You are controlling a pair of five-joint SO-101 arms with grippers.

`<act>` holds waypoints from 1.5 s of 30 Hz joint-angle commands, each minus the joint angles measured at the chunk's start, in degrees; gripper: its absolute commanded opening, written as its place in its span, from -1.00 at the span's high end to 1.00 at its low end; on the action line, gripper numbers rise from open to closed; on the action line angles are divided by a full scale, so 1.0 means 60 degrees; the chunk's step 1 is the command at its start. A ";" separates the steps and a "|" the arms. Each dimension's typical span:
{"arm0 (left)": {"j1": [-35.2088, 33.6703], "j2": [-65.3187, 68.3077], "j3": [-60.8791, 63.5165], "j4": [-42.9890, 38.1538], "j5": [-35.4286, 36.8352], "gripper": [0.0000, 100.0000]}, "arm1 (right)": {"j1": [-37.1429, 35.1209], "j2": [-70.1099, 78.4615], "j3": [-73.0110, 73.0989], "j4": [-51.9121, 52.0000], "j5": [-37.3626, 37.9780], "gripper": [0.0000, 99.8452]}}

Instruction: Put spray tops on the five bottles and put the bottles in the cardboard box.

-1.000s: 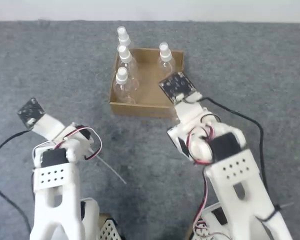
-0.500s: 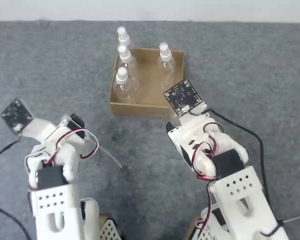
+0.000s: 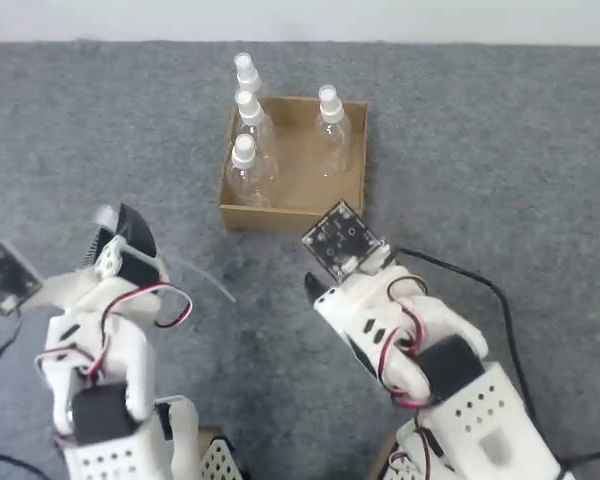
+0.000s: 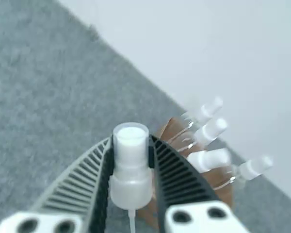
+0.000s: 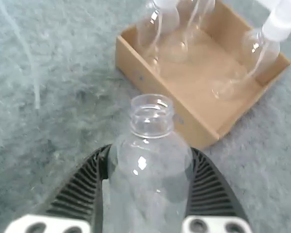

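Observation:
My left gripper [image 4: 131, 145] is shut on a white spray top [image 4: 131, 167]; its thin dip tube [image 3: 202, 280] slants out over the carpet. In the high view this gripper [image 3: 115, 228] hangs left of the cardboard box [image 3: 292, 215]. My right gripper [image 5: 150, 153] is shut on a clear bottle [image 5: 150, 145] with an open neck, held upright just short of the box's near wall [image 5: 155, 68]. From above, the right gripper [image 3: 316, 290] sits below the box's front edge. Several capped bottles [image 3: 244, 165] stand in the box.
Grey carpet [image 3: 500, 150] covers the table, with bare room on both sides of the box. A pale wall [image 4: 208, 43] rises behind the far edge. Both arm bases crowd the near edge, and a black cable [image 3: 500, 300] runs by the right arm.
The right arm has drawn back from the box toward the near side with the bottle. The left arm has risen, carrying the spray top and its tube higher over the carpet.

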 commanded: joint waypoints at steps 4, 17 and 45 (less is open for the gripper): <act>0.0029 -0.1905 -0.0095 -0.0278 0.0674 0.98 | -0.0183 -0.1033 0.0293 -0.0681 0.0000 0.84; 0.0044 -0.2286 -0.0256 -0.1846 0.0835 0.98 | -0.0198 -0.2498 0.3092 -0.3890 0.0015 0.84; 0.2813 -0.2286 -0.1502 -0.1538 0.0835 0.98 | -0.1341 -0.5414 0.5978 -0.5487 0.1553 0.84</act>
